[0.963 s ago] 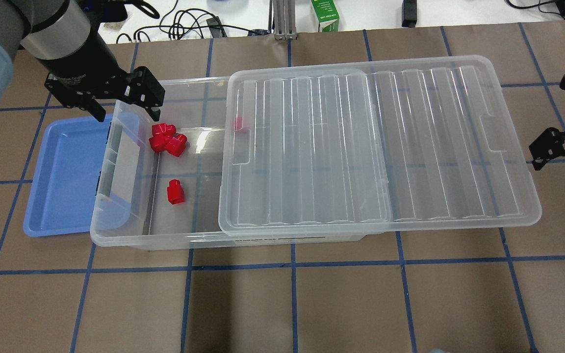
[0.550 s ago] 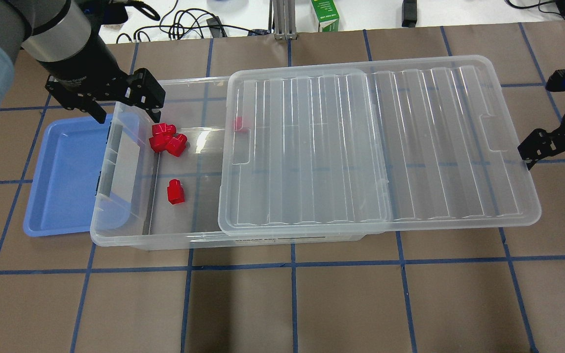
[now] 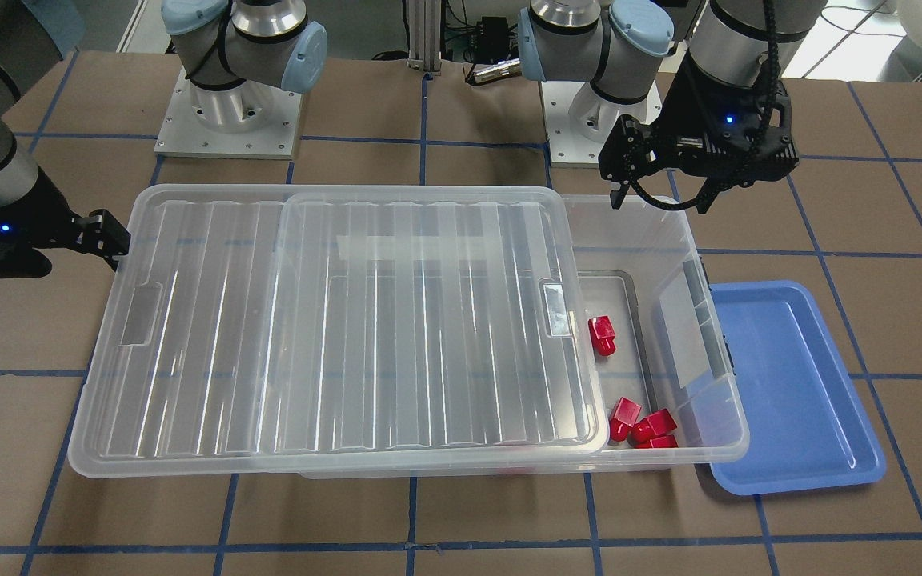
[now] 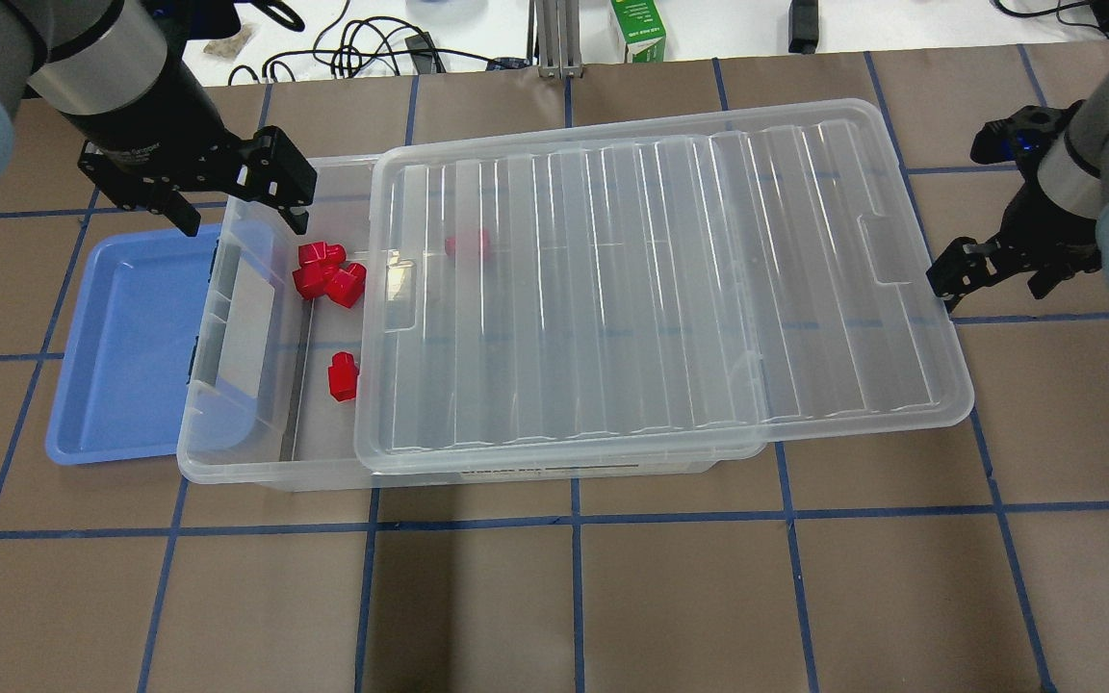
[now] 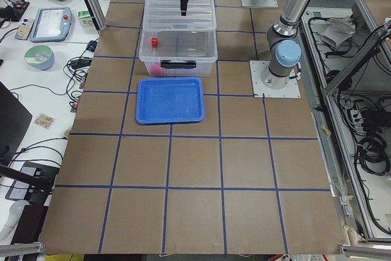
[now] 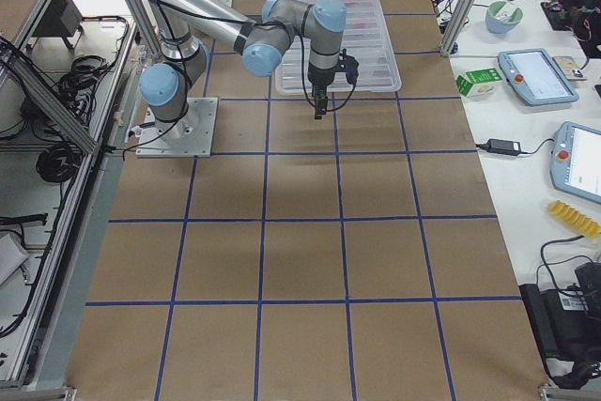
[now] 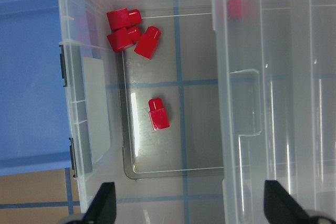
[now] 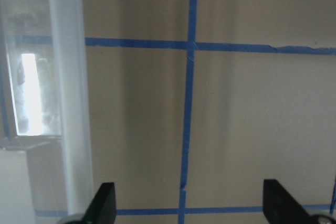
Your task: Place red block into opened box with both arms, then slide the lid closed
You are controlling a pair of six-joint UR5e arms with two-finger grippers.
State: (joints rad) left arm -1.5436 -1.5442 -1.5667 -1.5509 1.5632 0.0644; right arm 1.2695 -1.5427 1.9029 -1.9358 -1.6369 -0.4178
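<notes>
Several red blocks (image 4: 344, 375) lie on the floor at the uncovered left end of the clear box (image 4: 227, 462); one more red block (image 4: 468, 245) shows through the lid (image 4: 660, 289). The ribbed lid lies flat over most of the box, slightly skewed, its right end overhanging. My left gripper (image 4: 242, 226) hovers open and empty above the box's far left corner; its wrist view looks down on the red blocks (image 7: 158, 114). My right gripper (image 4: 990, 284) is open, one of its fingers (image 8: 102, 203) right against the lid's rim (image 8: 71, 103) at the right short end.
An empty shallow blue tray (image 4: 131, 337) lies against the box's left end, partly under its rim. Beyond the far table edge are cables and a green carton (image 4: 639, 29). Blue tape lines grid the brown table.
The lid has slid left over the box, covering more of the opening, with my right gripper following against its right edge. The left gripper has barely moved.
</notes>
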